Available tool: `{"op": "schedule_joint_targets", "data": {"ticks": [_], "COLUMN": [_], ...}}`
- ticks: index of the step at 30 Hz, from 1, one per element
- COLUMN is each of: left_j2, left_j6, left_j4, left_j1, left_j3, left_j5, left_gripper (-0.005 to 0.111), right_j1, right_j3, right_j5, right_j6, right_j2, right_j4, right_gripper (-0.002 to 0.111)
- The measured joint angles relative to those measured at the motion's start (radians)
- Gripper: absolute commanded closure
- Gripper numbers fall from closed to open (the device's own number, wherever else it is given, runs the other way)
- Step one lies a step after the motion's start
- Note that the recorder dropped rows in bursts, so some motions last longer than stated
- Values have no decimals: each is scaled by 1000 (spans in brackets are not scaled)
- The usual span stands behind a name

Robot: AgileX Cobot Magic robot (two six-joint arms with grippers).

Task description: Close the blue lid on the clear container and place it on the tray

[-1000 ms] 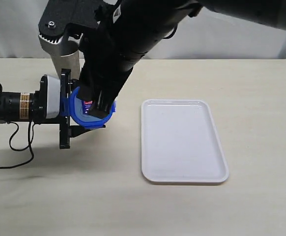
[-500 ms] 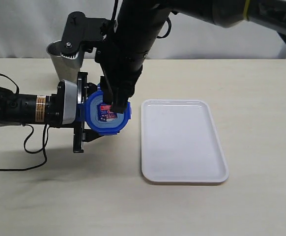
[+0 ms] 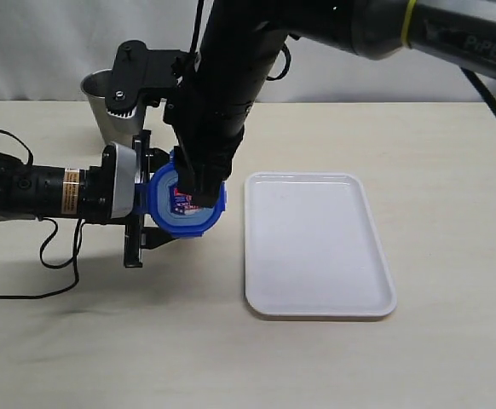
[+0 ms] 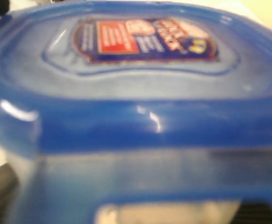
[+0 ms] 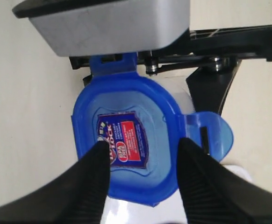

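The blue lid (image 3: 184, 215) sits on the mouth of the clear container, red-and-white sticker facing out. It fills the left wrist view (image 4: 140, 70), with the translucent container wall (image 4: 140, 172) blurred below it. My left gripper (image 3: 146, 201) holds the container roughly upright above the table, its body mostly hidden behind the lid. My right gripper (image 3: 198, 189) stands open, and its black fingers (image 5: 96, 177) hover over the lid face (image 5: 140, 107). One lid flap (image 5: 211, 133) sticks outward. The white tray (image 3: 316, 290) lies to the right.
A grey steel cup (image 3: 110, 106) stands behind the left gripper, at the back left. Black cables (image 3: 35, 256) trail from the left arm across the table. The right arm's dark bulk (image 3: 239, 68) hangs over the lid.
The left arm has carried the container to the right, and the lid face has turned toward the exterior camera. The right arm has come down and shifted right, its fingers still over the lid.
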Motion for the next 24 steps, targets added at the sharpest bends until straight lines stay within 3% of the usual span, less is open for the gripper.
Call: {"op": "schedule_joint_targets", "data": {"ticks": [15, 20, 24], "left_j2": [4, 4, 4], "left_j6": [4, 4, 21], "left_j4": [0, 27, 50], "left_j1": [0, -1, -1], "left_j3": [0, 2, 4], "left_j5": [-10, -13, -13], "left_gripper": [107, 107, 107], "right_j1": [0, 0, -2], "right_j3": [-8, -6, 41], "right_j5": [-78, -29, -40], "right_j6": [-63, -77, -93], "right_j2": [30, 30, 18], "right_j4": [-51, -19, -7], "right_gripper": [57, 73, 73]}}
